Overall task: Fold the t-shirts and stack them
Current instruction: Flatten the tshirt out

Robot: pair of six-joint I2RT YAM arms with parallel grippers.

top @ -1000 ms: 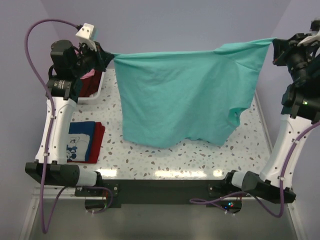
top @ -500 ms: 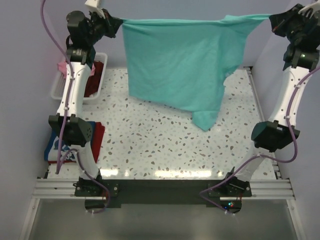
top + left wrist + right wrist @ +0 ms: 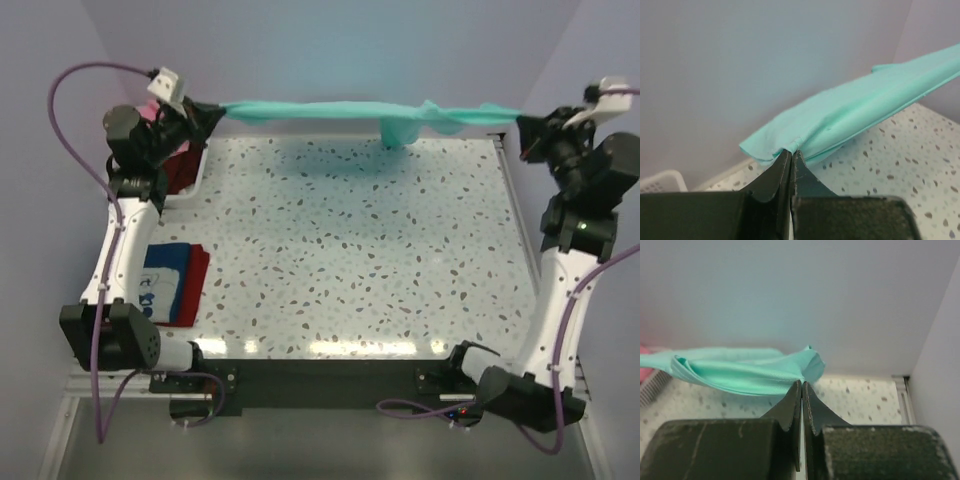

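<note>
Teal-green t-shirt (image 3: 340,108) hangs stretched as a narrow band across the top of the overhead view. Its long axis runs left to right above the far edge of the speckled bench (image 3: 350,260), with a loose fold drooping right of centre. Left tool (image 3: 213,109) is clenched on its left end, right tool (image 3: 522,120) on its right end. At lower left a folded blue tee (image 3: 160,280), its white print too small to read, lies on a red tee (image 3: 200,285).
</note>
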